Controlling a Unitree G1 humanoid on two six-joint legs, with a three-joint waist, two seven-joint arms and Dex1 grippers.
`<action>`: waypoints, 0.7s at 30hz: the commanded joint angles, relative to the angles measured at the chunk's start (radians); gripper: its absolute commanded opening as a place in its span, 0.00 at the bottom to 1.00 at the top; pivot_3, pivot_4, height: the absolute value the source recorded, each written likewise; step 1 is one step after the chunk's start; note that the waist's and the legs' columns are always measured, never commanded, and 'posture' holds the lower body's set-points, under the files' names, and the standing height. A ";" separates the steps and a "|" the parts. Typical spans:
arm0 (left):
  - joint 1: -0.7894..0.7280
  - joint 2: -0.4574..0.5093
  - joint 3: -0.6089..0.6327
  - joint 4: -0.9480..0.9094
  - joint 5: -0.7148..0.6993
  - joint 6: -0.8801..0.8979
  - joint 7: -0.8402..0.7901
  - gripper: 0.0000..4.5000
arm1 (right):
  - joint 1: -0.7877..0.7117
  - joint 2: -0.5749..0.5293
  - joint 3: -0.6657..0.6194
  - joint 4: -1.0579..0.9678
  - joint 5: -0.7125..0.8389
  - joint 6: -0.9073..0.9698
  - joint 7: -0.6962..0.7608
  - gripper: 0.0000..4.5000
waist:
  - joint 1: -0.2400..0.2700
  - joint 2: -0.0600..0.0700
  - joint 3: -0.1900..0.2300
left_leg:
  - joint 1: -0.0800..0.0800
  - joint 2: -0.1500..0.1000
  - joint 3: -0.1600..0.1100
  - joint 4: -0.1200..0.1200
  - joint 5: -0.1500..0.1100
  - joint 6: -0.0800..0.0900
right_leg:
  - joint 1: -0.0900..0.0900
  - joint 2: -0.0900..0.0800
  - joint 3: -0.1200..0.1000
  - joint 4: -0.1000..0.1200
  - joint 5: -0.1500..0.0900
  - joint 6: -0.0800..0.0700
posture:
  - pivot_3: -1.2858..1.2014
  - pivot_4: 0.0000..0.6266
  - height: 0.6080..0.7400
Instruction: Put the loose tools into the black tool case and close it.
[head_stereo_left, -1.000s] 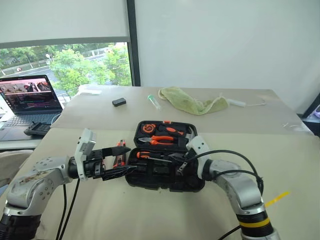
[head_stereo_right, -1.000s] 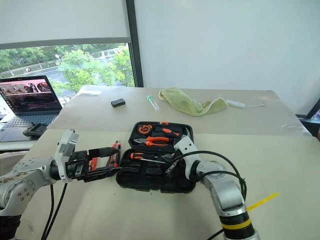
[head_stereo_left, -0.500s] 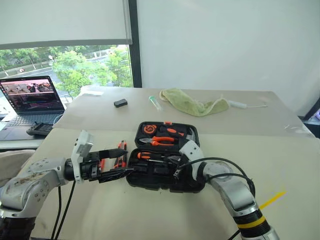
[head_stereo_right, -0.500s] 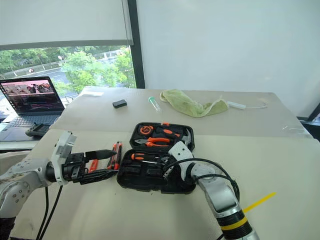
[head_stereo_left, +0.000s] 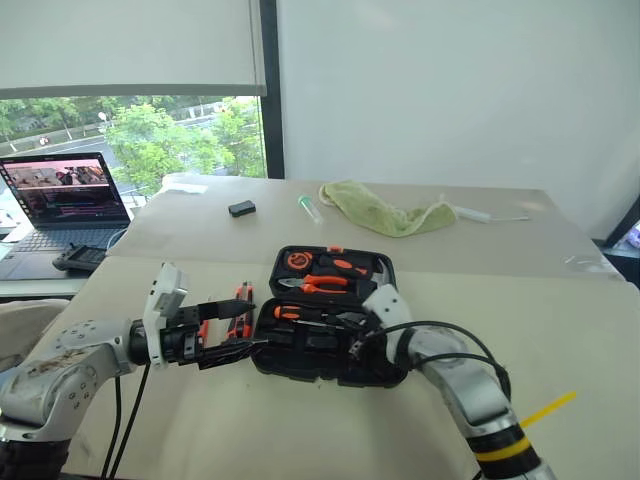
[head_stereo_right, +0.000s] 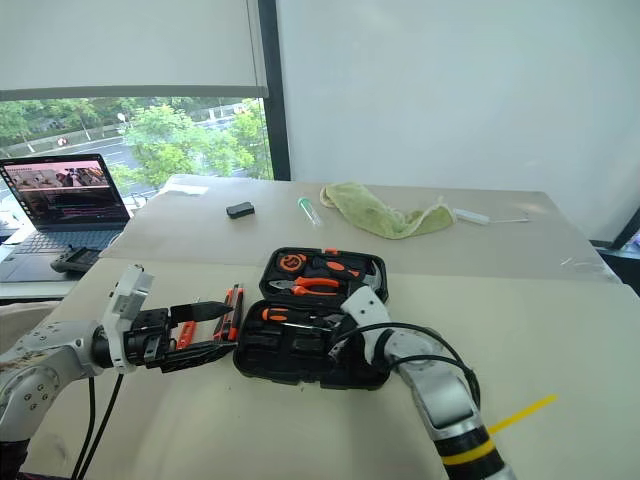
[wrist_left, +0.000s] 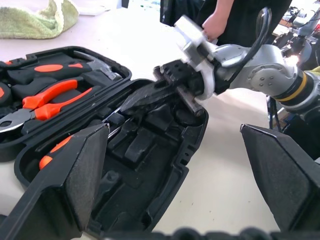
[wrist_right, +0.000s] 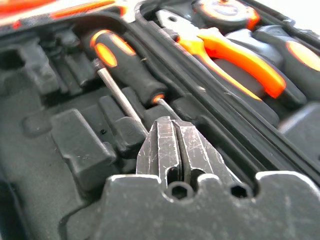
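The black tool case (head_stereo_left: 330, 350) lies open in the middle of the table, its lid half on the far side. One black-and-orange screwdriver (wrist_right: 125, 60) and a second screwdriver lie in the near half. My right gripper (wrist_right: 172, 125) is shut and empty, its tips low over the near half beside the screwdrivers' shafts; it also appears as the right gripper (wrist_left: 129, 102). My left gripper (head_stereo_right: 228, 326) stands open just left of the case and points at it. More loose tools (head_stereo_right: 233, 305), orange and black, lie on the table by the case's left edge, behind the left fingers.
Orange pliers (head_stereo_left: 320, 283) and a round tape measure (head_stereo_left: 297, 258) sit in the lid. At the far side lie a green cloth (head_stereo_left: 385, 210), a small black box (head_stereo_left: 240, 208) and a clear tube (head_stereo_left: 307, 203). A laptop (head_stereo_left: 65, 195) stands far left. A person (wrist_left: 220, 20) stands beyond the table.
The right gripper has stayed about where it was over the case's near half, still shut. The left gripper has stayed put and open. The camera has tilted a little.
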 joint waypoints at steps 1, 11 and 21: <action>-0.012 -0.017 -0.020 -0.027 0.041 -0.064 0.008 1.00 | 0.024 -0.028 -0.118 -0.182 0.094 0.066 -0.013 0.13 | 0.000 0.000 0.000 | 0.000 0.000 0.000 -0.001 0.000 0.000 | 0.000 0.000 0.000 -0.001 0.000 0.000 | 0.52 0.24 1.00; -0.009 -0.055 -0.004 -0.047 0.012 0.017 0.132 1.00 | 0.224 -0.196 -0.277 -0.499 0.321 0.196 0.079 0.88 | 0.003 0.001 0.001 | 0.000 0.001 0.000 -0.001 -0.002 0.001 | 0.002 0.000 -0.001 -0.003 -0.001 0.000 | 0.52 0.24 1.00; -0.349 -0.186 0.032 -0.065 0.021 0.758 0.793 1.00 | 0.421 -0.406 -0.498 -0.635 0.488 0.117 0.246 0.99 | 0.025 -0.007 0.006 | 0.002 0.001 -0.002 0.002 -0.002 0.003 | 0.006 0.002 -0.002 -0.004 0.000 0.002 | 0.52 0.24 1.00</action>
